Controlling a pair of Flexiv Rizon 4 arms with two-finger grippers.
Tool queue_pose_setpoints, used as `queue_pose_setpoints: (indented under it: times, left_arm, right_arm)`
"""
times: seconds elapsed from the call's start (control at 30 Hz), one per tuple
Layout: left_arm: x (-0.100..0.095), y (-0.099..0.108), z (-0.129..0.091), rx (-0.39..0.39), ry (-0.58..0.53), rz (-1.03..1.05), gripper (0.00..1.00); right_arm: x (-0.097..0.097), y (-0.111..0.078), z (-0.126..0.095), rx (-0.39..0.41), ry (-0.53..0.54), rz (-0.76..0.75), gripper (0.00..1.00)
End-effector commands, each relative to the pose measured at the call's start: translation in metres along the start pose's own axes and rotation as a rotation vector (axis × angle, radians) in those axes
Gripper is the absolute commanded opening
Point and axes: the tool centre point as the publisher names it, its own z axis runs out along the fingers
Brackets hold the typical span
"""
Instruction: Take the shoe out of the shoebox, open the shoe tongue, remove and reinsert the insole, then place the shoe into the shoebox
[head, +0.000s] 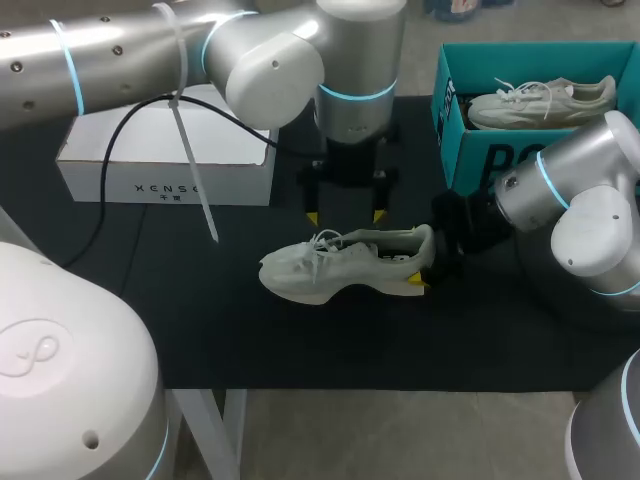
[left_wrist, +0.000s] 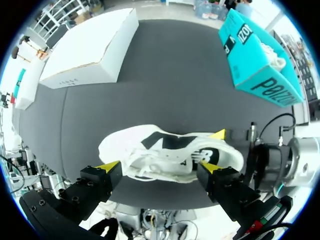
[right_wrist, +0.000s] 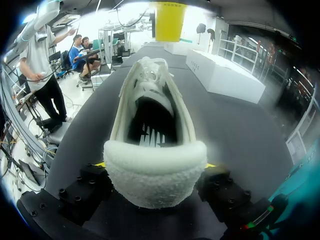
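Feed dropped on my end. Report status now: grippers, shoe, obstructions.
Left gripper open, above the shoe. Right gripper shut on its heel. Shoe upright on the mat, outside the shoebox. Another shoe lies in the shoebox.

Soft, even light from overhead fills the head view. The black counter (head: 250, 340) stays dark and matte, with only faint shadows under the shoe (head: 330, 270) and along the near side of the white box (head: 165, 165). The left arm (head: 110, 60) and the right arm (head: 585, 215) carry broad pale highlights on their silver shells. In the left wrist view the box top is nearly bleached, and the far edges glare white. In the right wrist view strong light pours from the far room. The shoe's heel at the right gripper (right_wrist: 155, 165) is evenly lit, its inside falls into shadow, and the near right corner is dim.
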Motion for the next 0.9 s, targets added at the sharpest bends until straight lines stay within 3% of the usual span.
queue_pose_setpoints:
  times: [0.03, 0.5, 0.9]
  left_arm:
    - [0.011, 0.007, 0.011, -0.002, -0.032, 0.020, 1.00]
    - [0.022, 0.006, 0.052, -0.033, -0.103, 0.121, 1.00]
    - [0.015, 0.006, 0.076, -0.082, -0.157, 0.152, 1.00]
  right_arm:
    - [-0.001, 0.001, 0.001, 0.003, -0.002, 0.000, 0.00]
    - [-0.001, 0.001, 0.001, 0.003, -0.002, 0.000, 0.00]
    - [-0.001, 0.001, 0.001, 0.003, -0.002, 0.000, 0.00]
